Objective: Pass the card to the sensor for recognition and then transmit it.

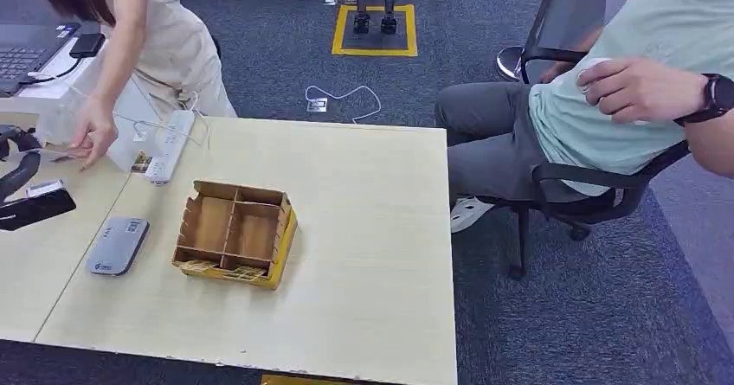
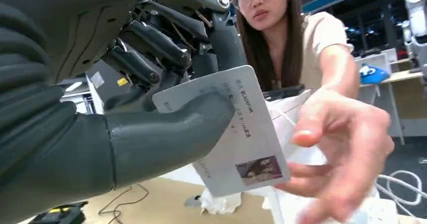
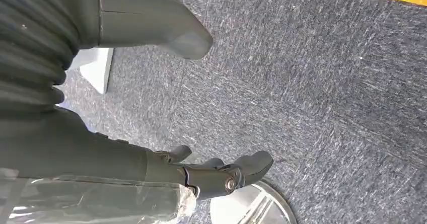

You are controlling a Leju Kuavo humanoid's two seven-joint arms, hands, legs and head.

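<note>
**Colleague:** Start with the big things. Where does everything sit?

**Me:** The table (image 1: 346,255) runs across the middle. On it, left of centre, a cardboard divider box (image 1: 235,231) stands open-topped, and further left lies the grey sensor (image 1: 117,246), flat and face up, I'd judge so a card can be laid over it. A person (image 1: 147,39) leans in from the far left; another sits in a chair (image 1: 597,199) on the right.

**Colleague:** And the card?

**Me:** My left hand (image 2: 146,118) holds the card (image 2: 229,131) at the far left edge of the table, beyond the sensor. The thumb presses one face, the darker fingers (image 2: 151,45) back the other, so it is pinched near one short end. That leaves the other end free, which suits a handover: the person's hand (image 2: 337,153) is reaching for that end, seemingly touching it.

**Colleague:** Orientation?

**Me:** Its long axis runs away from my palm toward the person, printed face with the small photo turned to my wrist camera.

**Colleague:** Right hand?

**Me:** My right hand (image 3: 151,108) hangs over the carpet (image 3: 327,83), fingers apart, holding nothing.
</note>
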